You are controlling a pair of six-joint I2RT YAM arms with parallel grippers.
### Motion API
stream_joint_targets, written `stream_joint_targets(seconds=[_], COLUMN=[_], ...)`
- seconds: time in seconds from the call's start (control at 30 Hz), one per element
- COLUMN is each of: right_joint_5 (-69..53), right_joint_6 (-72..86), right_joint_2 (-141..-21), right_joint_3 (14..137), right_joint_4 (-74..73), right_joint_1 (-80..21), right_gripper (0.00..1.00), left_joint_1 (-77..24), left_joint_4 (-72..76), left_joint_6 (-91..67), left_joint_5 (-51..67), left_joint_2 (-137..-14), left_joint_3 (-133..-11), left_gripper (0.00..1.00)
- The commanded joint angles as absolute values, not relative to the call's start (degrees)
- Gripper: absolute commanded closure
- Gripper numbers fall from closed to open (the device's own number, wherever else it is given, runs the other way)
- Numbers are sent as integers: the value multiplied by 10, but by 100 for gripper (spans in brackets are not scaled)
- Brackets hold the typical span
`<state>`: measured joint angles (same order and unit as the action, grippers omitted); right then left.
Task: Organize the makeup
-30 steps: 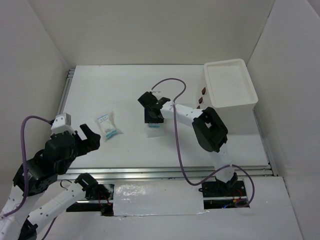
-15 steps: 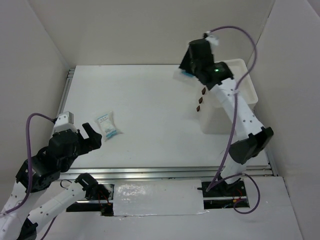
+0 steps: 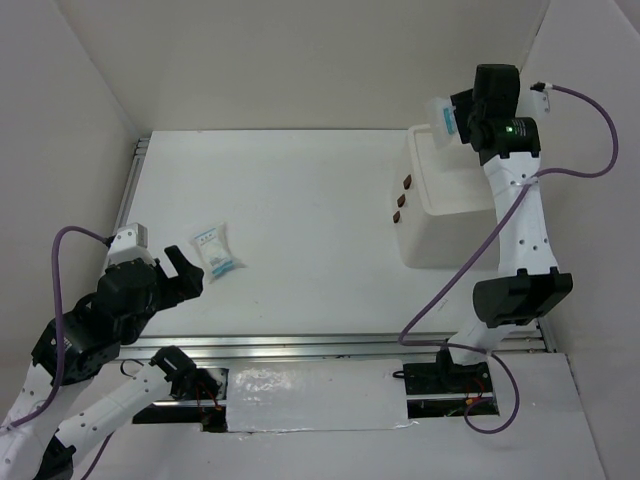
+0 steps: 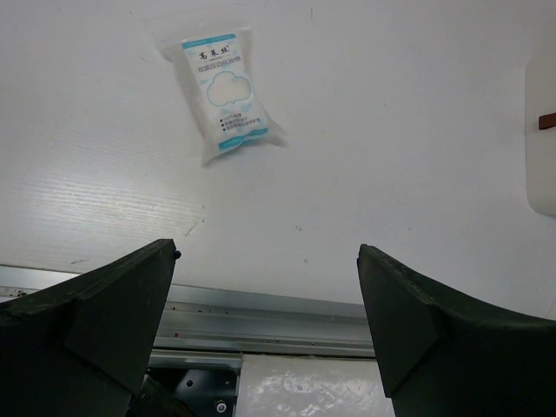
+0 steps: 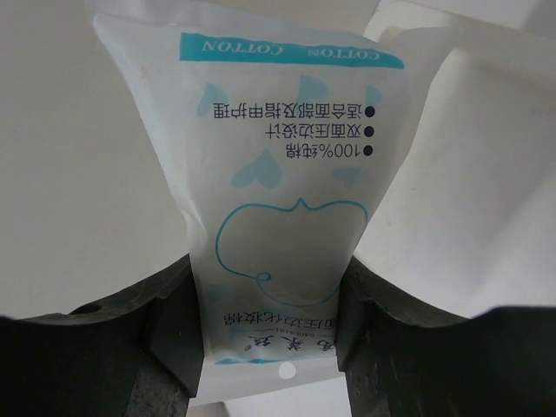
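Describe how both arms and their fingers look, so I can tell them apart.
The left arm and right arm match: white links, bulky black joints, a looping purple cable, and black wedge-shaped fingers. Only the right arm shows a small green light.

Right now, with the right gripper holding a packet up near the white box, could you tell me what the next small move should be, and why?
Probably shift the right gripper a little further over the big white open-topped box and lower it before releasing: it is clamped on the white-and-light-blue cotton packet, raised near the box's far left corner.
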<state>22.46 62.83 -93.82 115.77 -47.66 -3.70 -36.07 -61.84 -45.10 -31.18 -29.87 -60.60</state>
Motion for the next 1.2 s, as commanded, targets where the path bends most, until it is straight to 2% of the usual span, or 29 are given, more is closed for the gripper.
stream_joint_targets(seconds=[0.0,0.17,0.33,0.47,0.63,0.7,0.73,0.77,0.93,1.17], right_joint_5=[236,234,237,250,231,221,215,212,192,217], right_joint_6=[761,801,804,792,769,754,749,743,718,669], right_joint_2=[-953,-1032,-992,-998,-1016,-1027,-1034,-1042,-1053,-944], right_joint_3=[1189,1280,1195,1197,1202,1210,1222,1236,1298,1216], right_joint_4=[-518,-636,-588,-595,-590,-579,-587,-592,-599,-492], right_joint_1=[-21,-15,-14,-12,-10,-7,-6,-6,-7,-74], right_gripper=[42,39,36,35,25,13,2,0,0,0], left_joint_1=[-360,-360,-360,-360,-360,-360,-360,-360,-360,-359], left_joint_4=[-601,-600,-599,-600,-601,-600,-601,-600,-602,-663], left_joint_6=[-444,-444,-442,-443,-445,-446,-446,-446,-446,-527], left_joint_5=[-308,-308,-307,-307,-308,-310,-311,-311,-310,-386], left_joint_2=[-296,-295,-294,-293,-286,-283,-282,-282,-291,-334], left_joint_3=[-604,-605,-604,-604,-604,-603,-603,-603,-604,-618], left_gripper=[0,1,1,1,1,1,1,1,0,1])
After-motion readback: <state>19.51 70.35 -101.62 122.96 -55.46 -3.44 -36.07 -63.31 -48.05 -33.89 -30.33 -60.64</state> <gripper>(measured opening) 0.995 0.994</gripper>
